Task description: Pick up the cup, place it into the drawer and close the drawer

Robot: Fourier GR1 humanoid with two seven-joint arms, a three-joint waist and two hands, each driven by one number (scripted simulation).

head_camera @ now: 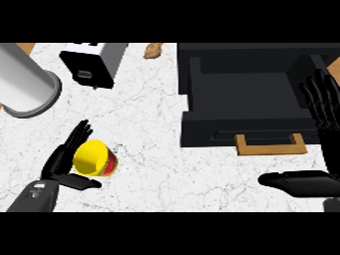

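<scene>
Looking steeply down from my head, I saw the white marbled counter (158, 149) with the yellow cup with a red band (95, 158) standing upright on it at the lower left, its yellow inside turned up toward me. My left hand (64, 164) was spread around the cup, straight fingers along its left side and the thumb reaching beneath it, close against it but not curled round it. My right hand (333, 144) stood wide at the right edge, fingers straight up and thumb stretched left, holding nothing. Just left of those fingers the black drawer (242, 94) stood pulled out, its wooden handle (270, 144) facing me. At the far edge sat a tall grey metal cylinder (18, 79), a black and white toaster (91, 62) and a small brown object (152, 50).
</scene>
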